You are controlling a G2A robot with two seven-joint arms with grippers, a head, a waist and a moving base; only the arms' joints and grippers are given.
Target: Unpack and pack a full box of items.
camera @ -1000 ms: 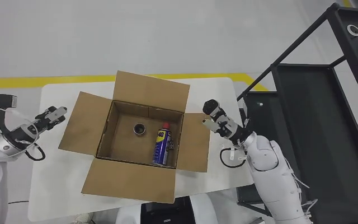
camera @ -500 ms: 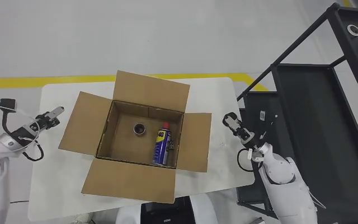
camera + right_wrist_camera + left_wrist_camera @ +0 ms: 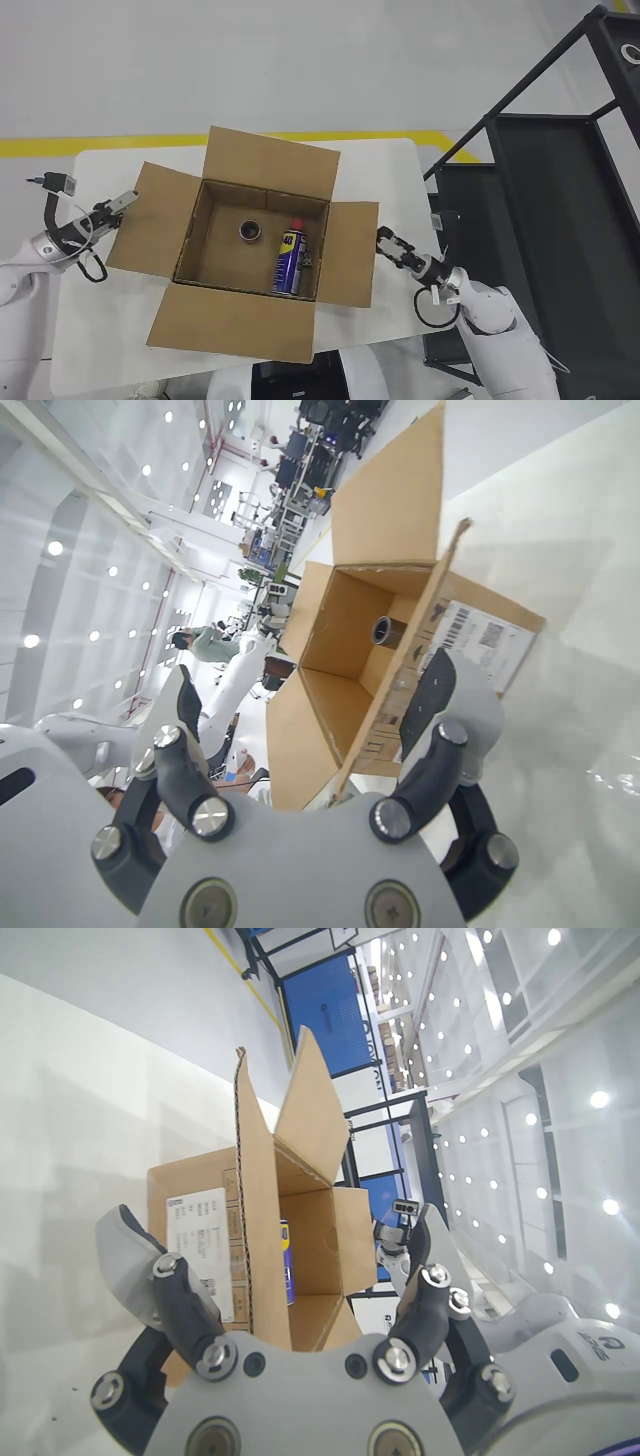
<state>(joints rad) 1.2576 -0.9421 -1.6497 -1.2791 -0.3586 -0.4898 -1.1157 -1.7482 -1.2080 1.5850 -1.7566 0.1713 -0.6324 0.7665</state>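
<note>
- Gaping wide, left jaws are straddling the left flap of the box (image 3: 270, 160).
- Right jaws, equally wide, are straddling its right flap.
- Spray can (image 3: 290, 262) and dark cylinder (image 3: 249, 232) are resting inside.

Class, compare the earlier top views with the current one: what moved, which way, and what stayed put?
The left gripper came in to the edge of the left flap of the box. The right gripper drew away from the right flap, then came back to its edge. Both are open; nothing was grasped or released. The box, the spray can and the dark cylinder inside stayed put.
</note>
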